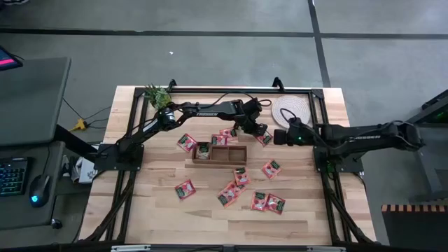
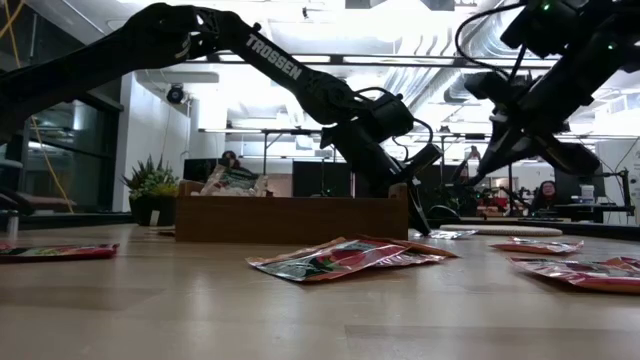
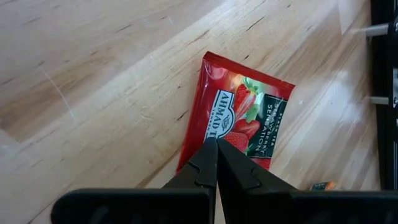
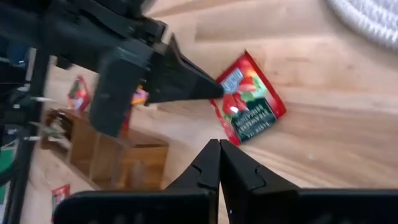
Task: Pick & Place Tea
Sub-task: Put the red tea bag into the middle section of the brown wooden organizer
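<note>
Left hand [image 3: 216,144] is pinched shut on the edge of a sachet [image 3: 239,121] lying on the desk [image 3: 93,74]; right hand [image 4: 219,146], shut and empty, hovers close. That thin grip could slip, or they could collide.

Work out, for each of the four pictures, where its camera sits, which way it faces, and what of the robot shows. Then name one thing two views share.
High view: above the table, facing straight down; shows both arms, the wooden box and scattered sachets.
Low view: at table-top height, facing level across the table; arms come in from above.
Left wrist view: on the left arm, facing down past the shut left gripper at a red tea sachet.
Right wrist view: on the right arm, past the shut right gripper.
Shared: both wrist views show that same sachet.
</note>
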